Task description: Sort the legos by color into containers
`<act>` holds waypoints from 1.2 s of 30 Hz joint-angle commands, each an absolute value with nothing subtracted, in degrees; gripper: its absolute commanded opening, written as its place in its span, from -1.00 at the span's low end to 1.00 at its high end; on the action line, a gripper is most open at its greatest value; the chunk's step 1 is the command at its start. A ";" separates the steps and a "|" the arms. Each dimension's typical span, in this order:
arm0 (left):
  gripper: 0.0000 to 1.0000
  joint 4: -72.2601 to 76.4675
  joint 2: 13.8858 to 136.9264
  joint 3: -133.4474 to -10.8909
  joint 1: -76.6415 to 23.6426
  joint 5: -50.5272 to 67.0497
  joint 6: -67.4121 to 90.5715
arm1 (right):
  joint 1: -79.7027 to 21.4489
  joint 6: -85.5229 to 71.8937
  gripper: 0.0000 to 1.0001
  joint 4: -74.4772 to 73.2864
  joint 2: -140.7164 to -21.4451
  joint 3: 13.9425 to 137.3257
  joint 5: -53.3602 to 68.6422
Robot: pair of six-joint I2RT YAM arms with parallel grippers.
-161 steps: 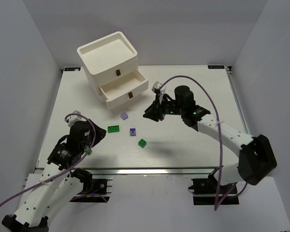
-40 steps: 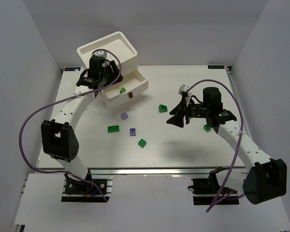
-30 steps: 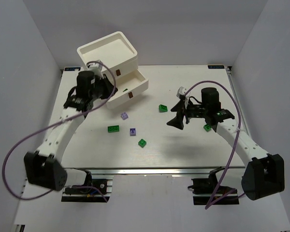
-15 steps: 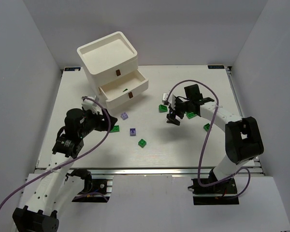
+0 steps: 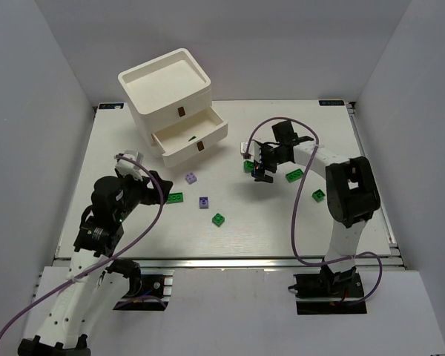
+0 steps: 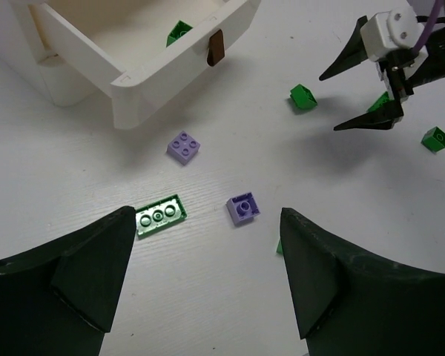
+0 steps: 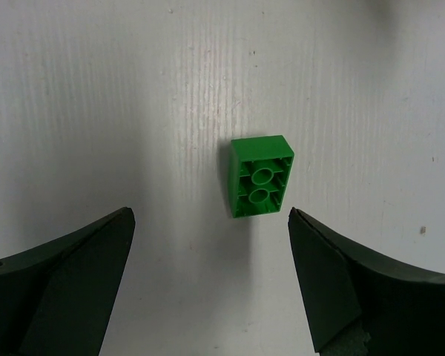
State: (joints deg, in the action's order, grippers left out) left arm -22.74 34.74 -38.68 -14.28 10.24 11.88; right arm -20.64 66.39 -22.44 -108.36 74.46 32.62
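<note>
The white drawer unit (image 5: 165, 83) stands at the back left with one drawer (image 5: 211, 132) pulled out; a dark green lego (image 5: 193, 138) lies in it, also the lego (image 6: 179, 31) in the left wrist view. Loose on the table: two purple legos (image 5: 190, 178) (image 5: 204, 202), a flat green one (image 5: 175, 197) and green bricks (image 5: 219, 219) (image 5: 294, 175) (image 5: 320, 195). My left gripper (image 5: 153, 185) hangs open and empty above the flat green lego (image 6: 161, 216). My right gripper (image 7: 209, 216) is open over a green brick (image 7: 261, 185) that lies studs-down just ahead of its fingertips.
The unit's tray top (image 5: 152, 68) holds nothing that I can see. The right gripper (image 6: 371, 74) shows in the left wrist view beside a green brick (image 6: 303, 97). The legos lie spread between the two arms.
My left gripper opened, left the drawer and drew back over the table's near left. My right gripper swung left and lower to the green brick near the middle.
</note>
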 commanded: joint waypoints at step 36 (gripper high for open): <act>0.81 -24.17 29.44 -37.44 -13.97 9.05 12.22 | -21.71 66.37 -0.92 -39.29 -112.08 90.09 42.80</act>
